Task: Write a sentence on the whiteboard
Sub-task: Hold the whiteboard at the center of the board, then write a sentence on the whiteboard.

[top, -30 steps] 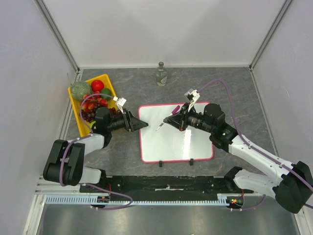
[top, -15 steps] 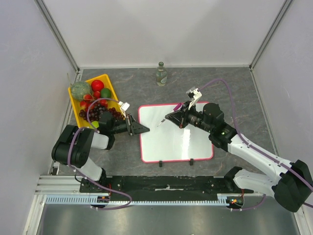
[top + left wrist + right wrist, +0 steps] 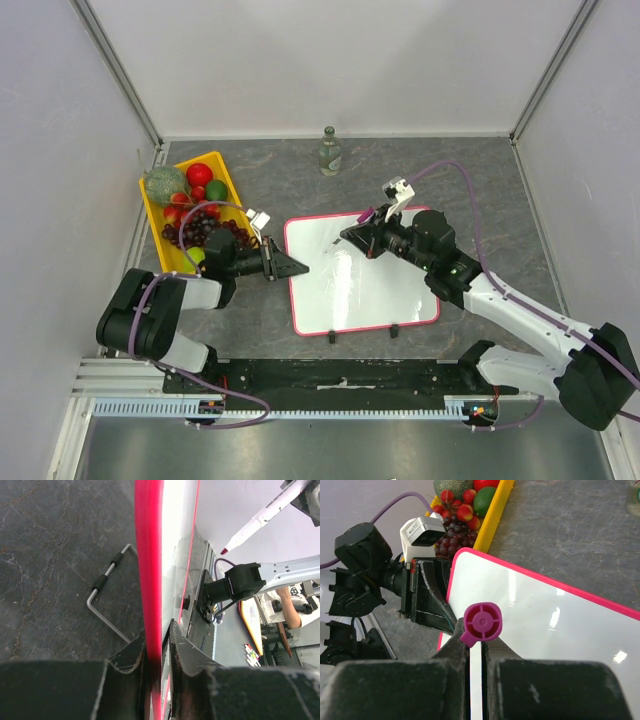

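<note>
Item: whiteboard (image 3: 380,290). White face with a pink-red rim, propped up in the middle of the table, slightly skewed to the table's edges. Two black clips (image 3: 332,337) sit on its near edge.

Item: my left claw (image 3: 283,267). It is clamped on the board's left edge. In the left wrist view the rim runs edge-on between my two fingers (image 3: 187,655), one on each face. A bent wire piece (image 3: 107,600) with black sleeves shows against the tabletop just beside the rim.

Item: my right claw (image 3: 362,238). It is over the board's far edge, closed around a marker (image 3: 265,516). The marker's magenta butt end sits between my fingers, and its pink tip is aimed at the board's left half. I cannot tell whether the tip touches.

Item: yellow tray (image 3: 496,511) of fruit, at the table's far-left corner, apart from the board.

Item: glass bottle (image 3: 329,152), upright at the middle of the far edge.
</note>
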